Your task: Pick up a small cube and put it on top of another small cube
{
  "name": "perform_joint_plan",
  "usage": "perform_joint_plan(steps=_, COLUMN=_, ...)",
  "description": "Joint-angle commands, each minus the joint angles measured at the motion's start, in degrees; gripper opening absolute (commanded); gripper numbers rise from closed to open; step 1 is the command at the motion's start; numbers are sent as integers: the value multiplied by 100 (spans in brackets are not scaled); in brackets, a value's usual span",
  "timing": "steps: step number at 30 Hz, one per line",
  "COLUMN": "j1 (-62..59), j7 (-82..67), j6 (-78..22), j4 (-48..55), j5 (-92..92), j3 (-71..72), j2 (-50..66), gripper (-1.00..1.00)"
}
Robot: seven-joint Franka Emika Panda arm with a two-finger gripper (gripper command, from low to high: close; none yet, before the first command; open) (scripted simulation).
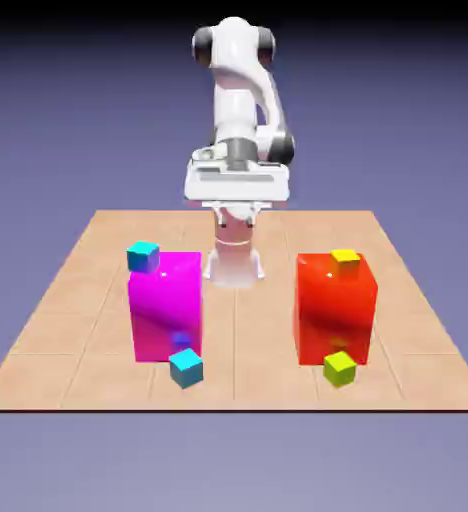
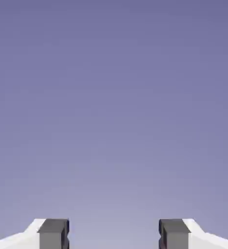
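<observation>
One small teal cube (image 1: 143, 256) sits on the back left corner of a tall magenta block (image 1: 165, 305). A second teal cube (image 1: 186, 368) lies on the table at that block's front right foot. The golden-yellow small cube (image 1: 345, 262) rests on top of a tall red block (image 1: 334, 308). My gripper (image 1: 237, 216) hangs high over the table's far middle, between the two blocks and well behind them, touching nothing. In the hand view the gripper (image 2: 114, 234) is open: its grey fingertips (image 2: 53, 233) stand wide apart with only the plain backdrop between them.
A lime yellow-green cube (image 1: 339, 369) lies on the wooden table (image 1: 238, 345) at the red block's front foot. The two tall blocks stand left and right of the table's middle with a gap between them.
</observation>
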Motion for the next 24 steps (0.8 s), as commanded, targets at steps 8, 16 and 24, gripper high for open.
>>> perform_joint_plan(steps=8, j1=499, j7=-899, j6=-1405, j4=1038, j5=-330, j3=-677, j2=1661, gripper=0)
perform_joint_plan(steps=16, j1=998, j7=-1797, j6=-2810, j4=2077, j5=-660, j3=-1354, j2=3323, gripper=0)
perform_joint_plan(steps=24, j1=1496, j7=-2696, j6=-4214, j4=3115, j5=-990, j3=-2030, j2=4984, gripper=0)
